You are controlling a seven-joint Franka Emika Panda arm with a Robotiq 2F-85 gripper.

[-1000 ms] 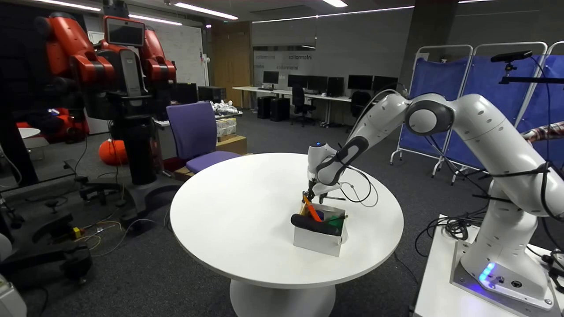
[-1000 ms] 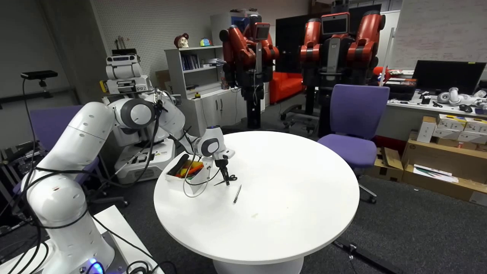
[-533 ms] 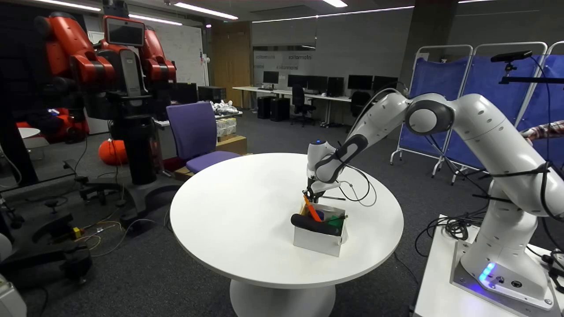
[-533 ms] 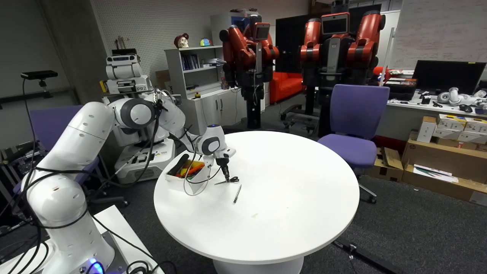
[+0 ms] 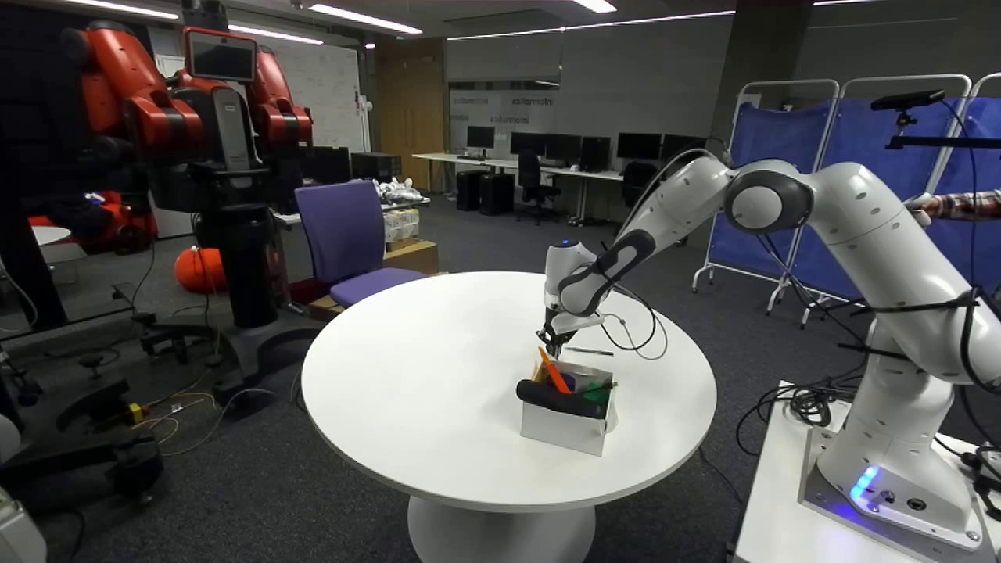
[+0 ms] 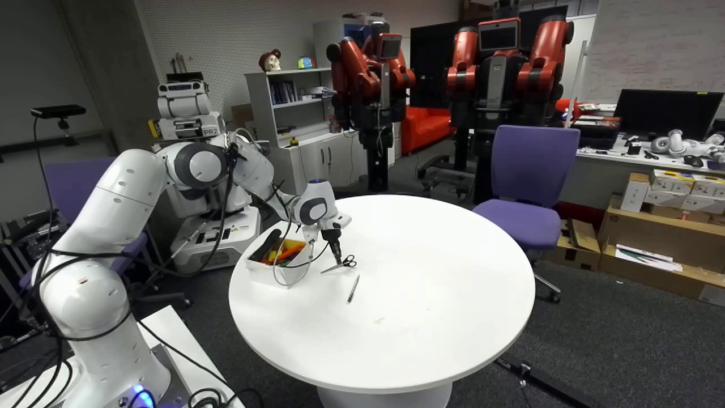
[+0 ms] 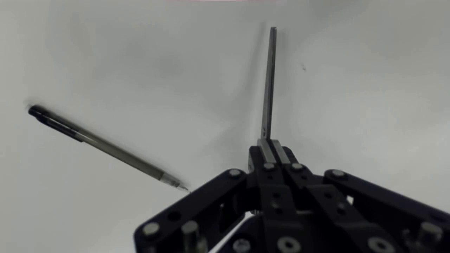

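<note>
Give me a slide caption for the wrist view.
Gripper closed on scissors, with a pen lying on the white tabletop.

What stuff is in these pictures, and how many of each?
scissors: 1, silver and black, in the pincer
pen: 1, grey and black, on the table
box: 1, white, on the table
bits: several, mixed colours, in the box
table: 1, white, under the box
chairs: several, purple or black, further back
big robots: 3, red or white, beyond the table
shelf: 1, grey, further back
panels: 3, blue, further back
monitors: several, black, further back
arm: 1, white, over the table
pincer: 1, black, closed on the scissors
sleeve: 1, plaid, by the arm
</note>
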